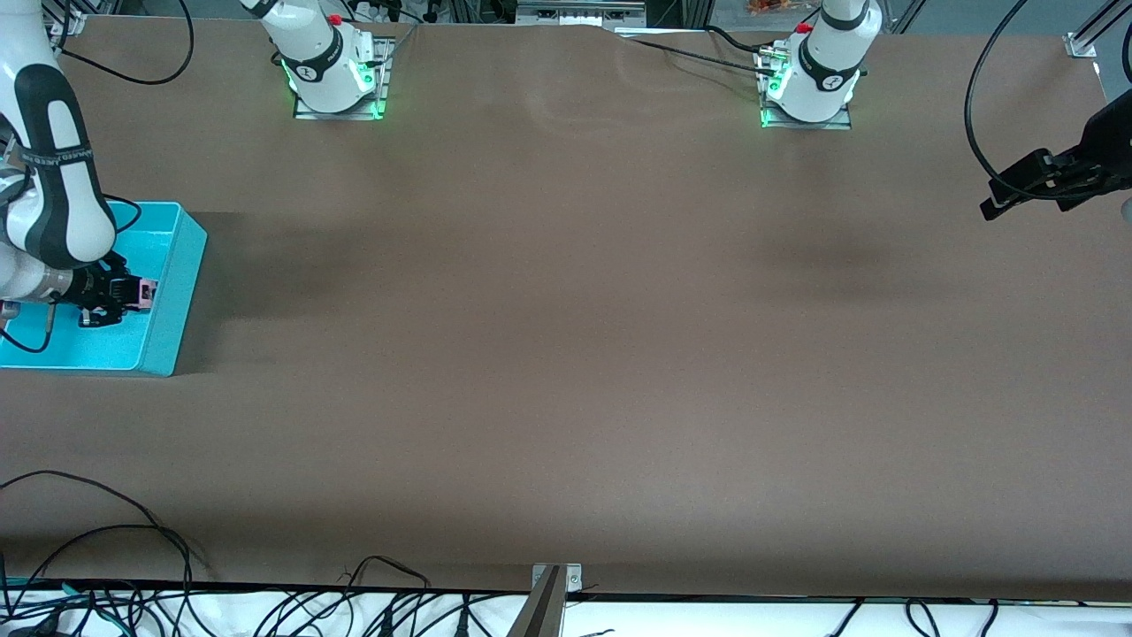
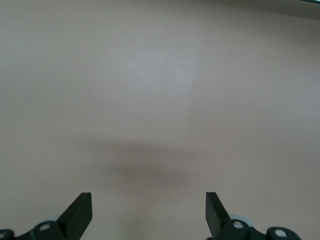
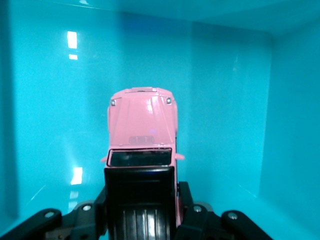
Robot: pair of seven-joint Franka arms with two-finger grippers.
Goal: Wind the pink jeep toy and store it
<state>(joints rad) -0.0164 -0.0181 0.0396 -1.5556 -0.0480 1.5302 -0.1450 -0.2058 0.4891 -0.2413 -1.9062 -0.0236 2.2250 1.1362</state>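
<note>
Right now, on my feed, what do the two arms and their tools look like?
Both arms are white with black joint bands; their bases glow green at the foot and carry a small red button. The right arm has a black panel with white lettering. Both the left tool and the right tool are black. Black cables trail beside each arm.

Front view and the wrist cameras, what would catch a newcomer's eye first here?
The turquoise bin at the right arm's end of the table stands out against the bare brown table. Over its inside, the right gripper is shut on the pink jeep toy. The left gripper waits open over bare table at the left arm's end.
</note>
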